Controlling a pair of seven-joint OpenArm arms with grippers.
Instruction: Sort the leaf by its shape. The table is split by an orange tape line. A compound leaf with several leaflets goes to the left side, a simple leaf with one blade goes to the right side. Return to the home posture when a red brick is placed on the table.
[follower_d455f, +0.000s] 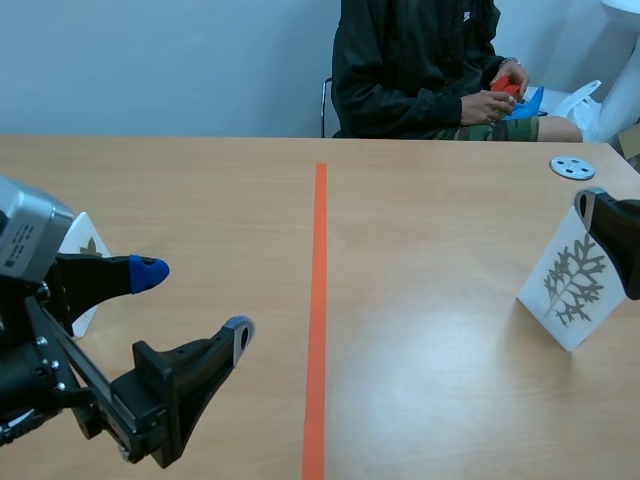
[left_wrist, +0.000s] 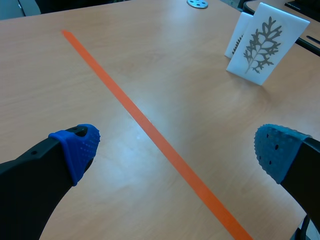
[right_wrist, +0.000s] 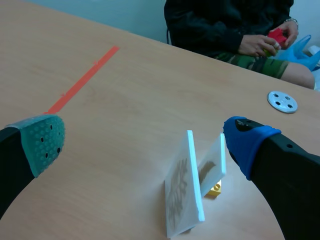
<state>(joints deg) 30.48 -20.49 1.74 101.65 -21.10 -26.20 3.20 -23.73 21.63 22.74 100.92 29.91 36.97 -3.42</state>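
We hold the left gripper (left_wrist: 177, 147) wide apart, left of the tape line (left_wrist: 150, 131); the right gripper (right_wrist: 145, 140) hangs apart, unclamped, above the standing leaf card (right_wrist: 180, 200).

table (follower_d455f: 430, 200) was pale wood | tape line (follower_d455f: 319, 300) was orange | leaf card (follower_d455f: 572, 285) was white with a grey feathery print | left gripper (left_wrist: 177, 150) was black, pads (left_wrist: 80, 147) blue and dotted | right gripper (right_wrist: 145, 142) was black, one pad grey-green and dotted, one blue | disc (follower_d455f: 572, 167) was pale blue-grey | brick (follower_d455f: 505, 87) was red
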